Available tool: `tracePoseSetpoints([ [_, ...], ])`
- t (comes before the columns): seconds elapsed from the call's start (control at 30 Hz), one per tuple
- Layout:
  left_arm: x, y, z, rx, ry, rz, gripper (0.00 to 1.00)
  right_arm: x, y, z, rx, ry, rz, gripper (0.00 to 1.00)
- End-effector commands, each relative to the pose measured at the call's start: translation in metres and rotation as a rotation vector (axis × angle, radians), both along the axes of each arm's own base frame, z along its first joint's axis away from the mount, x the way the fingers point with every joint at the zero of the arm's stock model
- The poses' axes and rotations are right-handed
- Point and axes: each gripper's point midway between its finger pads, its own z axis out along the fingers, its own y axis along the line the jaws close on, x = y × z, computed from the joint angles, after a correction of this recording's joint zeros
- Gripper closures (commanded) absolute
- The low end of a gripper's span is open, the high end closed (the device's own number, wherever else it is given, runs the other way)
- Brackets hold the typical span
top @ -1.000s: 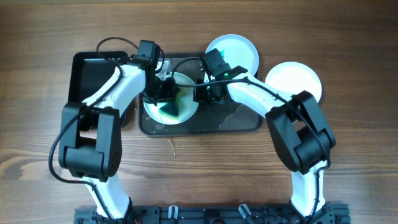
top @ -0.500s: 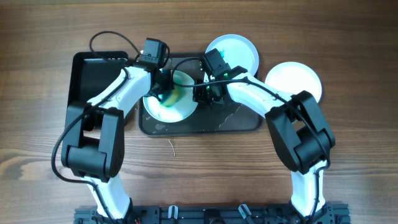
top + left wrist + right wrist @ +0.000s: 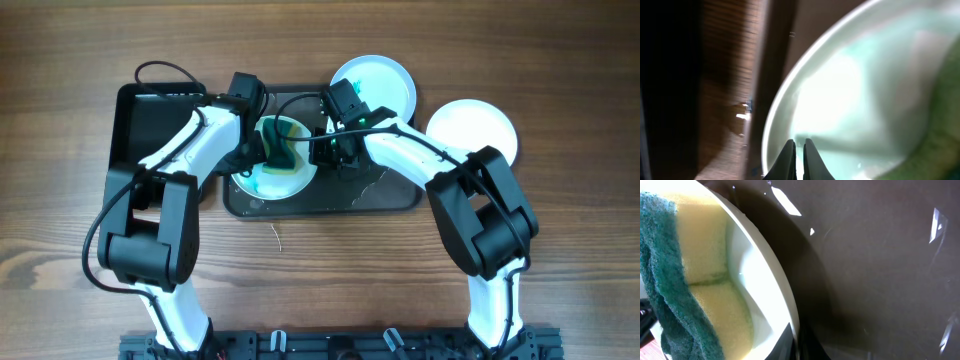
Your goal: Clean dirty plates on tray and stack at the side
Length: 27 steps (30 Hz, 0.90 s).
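While the right claw point(image 3: 793, 341) clamps the round white plate point(image 3: 296, 178) at its rim, the left claw point(image 3: 799, 148), nearly closed apparently on the yellow-green sponge point(image 3: 281, 150), has swept leftward, thinning the teal smear point(image 3: 258, 181).

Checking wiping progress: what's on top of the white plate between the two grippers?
A yellow sponge with green scouring pad rests on the round white plate, teal smear beside it. Whatever lies beneath the sponge is covered.

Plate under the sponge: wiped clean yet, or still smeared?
Still smeared. In the overhead view, the plate in the tray shows a teal smear beside the sponge.
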Motion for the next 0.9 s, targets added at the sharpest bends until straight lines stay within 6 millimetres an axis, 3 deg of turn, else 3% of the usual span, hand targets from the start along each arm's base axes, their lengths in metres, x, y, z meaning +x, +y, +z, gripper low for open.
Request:
tracePoseSetpoints([
  [0.0,0.002,-0.014,-0.004,-0.092,0.012,-0.043,0.96,0.001,-0.007,-0.015,-0.036,0.020,-0.011,0.96],
  [0.13,0.022,-0.022,0.014,-0.119,-0.051,-0.047,0.93,0.001,-0.007,-0.015,-0.035,0.020,-0.011,0.96],
  [0.3,0.047,-0.036,0.042,-0.187,-0.135,-0.059,0.68,-0.002,-0.005,-0.014,-0.004,0.043,-0.002,0.96],
  [0.4,0.058,-0.040,0.049,-0.209,-0.175,-0.063,0.61,-0.005,-0.002,-0.010,0.074,0.069,0.057,0.96],
  [0.63,0.063,-0.068,0.042,-0.375,-0.164,-0.131,0.58,-0.009,-0.002,-0.016,0.179,0.128,0.108,0.96],
  [0.87,0.051,-0.083,0.039,-0.468,-0.109,-0.142,0.66,-0.005,0.000,-0.016,0.185,0.111,0.108,0.96],
])
